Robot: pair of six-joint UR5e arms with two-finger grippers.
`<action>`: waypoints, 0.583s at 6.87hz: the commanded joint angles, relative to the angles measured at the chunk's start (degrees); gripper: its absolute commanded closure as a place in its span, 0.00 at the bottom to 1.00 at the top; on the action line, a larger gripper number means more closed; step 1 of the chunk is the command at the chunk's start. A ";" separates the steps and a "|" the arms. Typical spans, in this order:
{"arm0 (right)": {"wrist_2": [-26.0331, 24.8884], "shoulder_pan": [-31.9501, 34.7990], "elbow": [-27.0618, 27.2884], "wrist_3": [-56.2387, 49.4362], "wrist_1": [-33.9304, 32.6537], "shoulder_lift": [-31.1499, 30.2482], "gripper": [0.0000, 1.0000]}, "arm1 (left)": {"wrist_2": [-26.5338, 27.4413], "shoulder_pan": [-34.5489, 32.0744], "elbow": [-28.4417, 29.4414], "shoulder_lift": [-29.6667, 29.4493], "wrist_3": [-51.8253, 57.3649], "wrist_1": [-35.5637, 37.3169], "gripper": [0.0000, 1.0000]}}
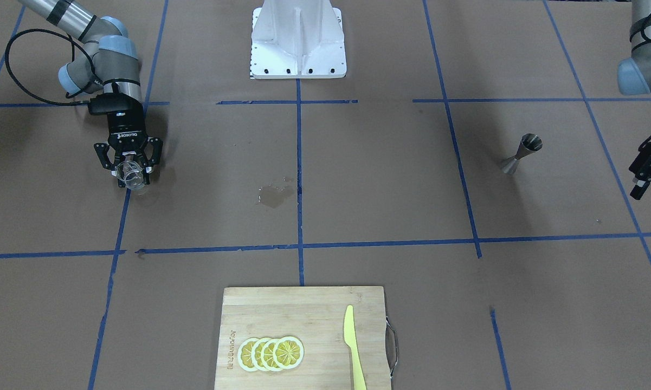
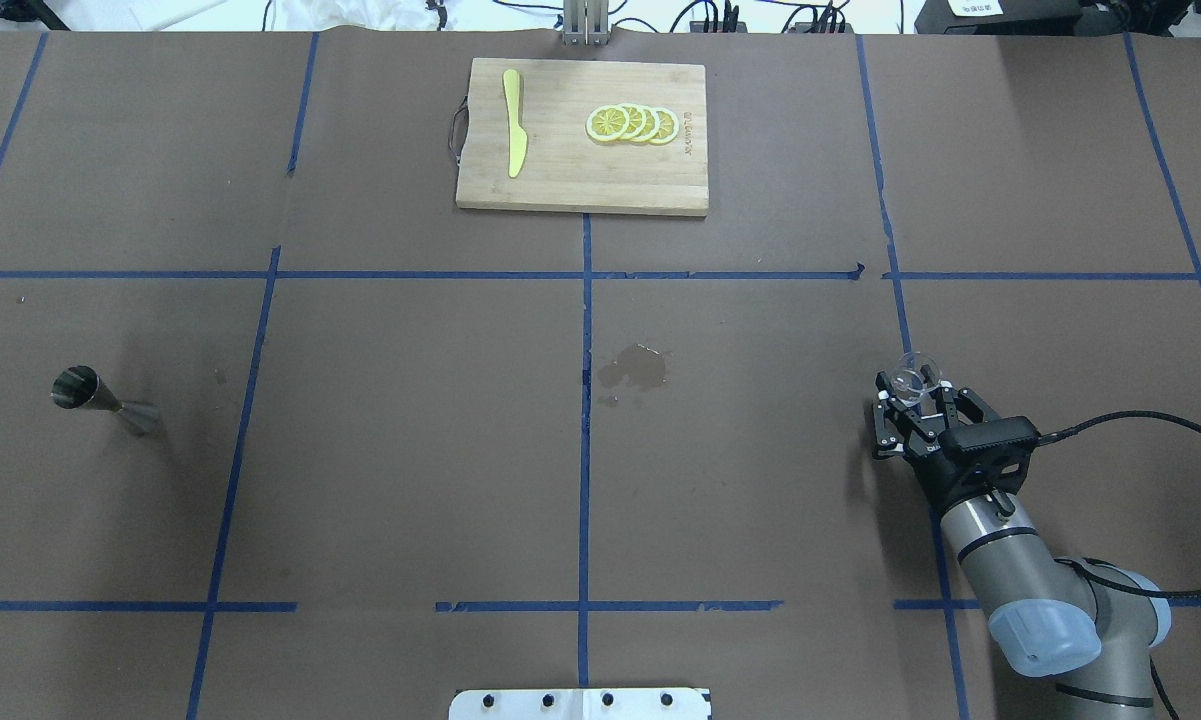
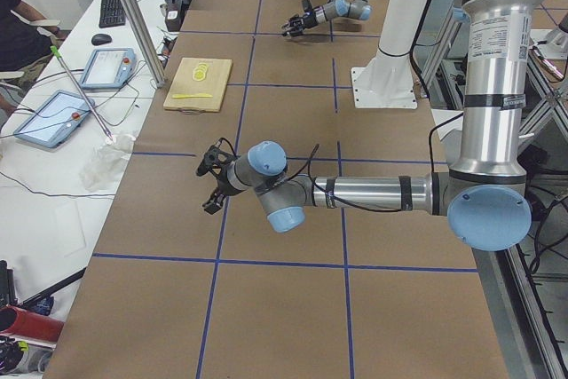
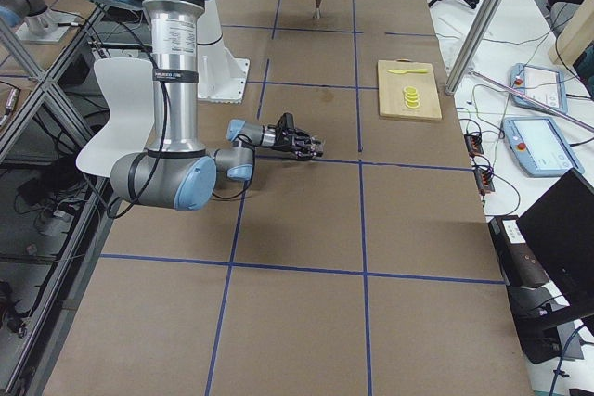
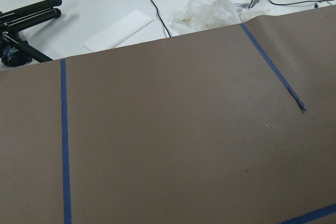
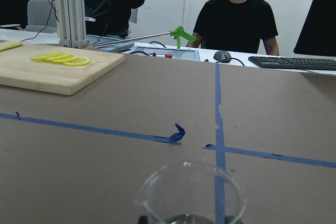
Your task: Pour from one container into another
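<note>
The table (image 2: 410, 480) is brown paper gridded with blue tape. Left of the fingers (image 2: 890, 418) of the right gripper (image 2: 915, 392) lies a wet spill (image 2: 638, 367). Far beyond them sits a board (image 2: 560, 180). Farthest left stands the jigger (image 2: 95, 397).

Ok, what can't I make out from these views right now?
Cup fill level: right wrist view's bottom edge cuts it off; elsewhere too small.
Jigger contents: too small in every view.
</note>
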 commanded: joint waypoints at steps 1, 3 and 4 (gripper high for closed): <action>0.58 -0.11 -0.11 0.01 -0.03 -0.09 0.92 | 0.00 0.05 -0.13 0.00 -0.14 0.00 0.00; 0.67 -0.28 -0.29 0.01 -0.03 -0.09 0.85 | 0.00 -0.04 -0.39 0.09 -0.14 0.00 0.00; 1.02 -0.28 -0.29 0.10 -0.03 -0.09 0.78 | 0.00 -0.04 -0.40 0.18 -0.14 0.00 0.00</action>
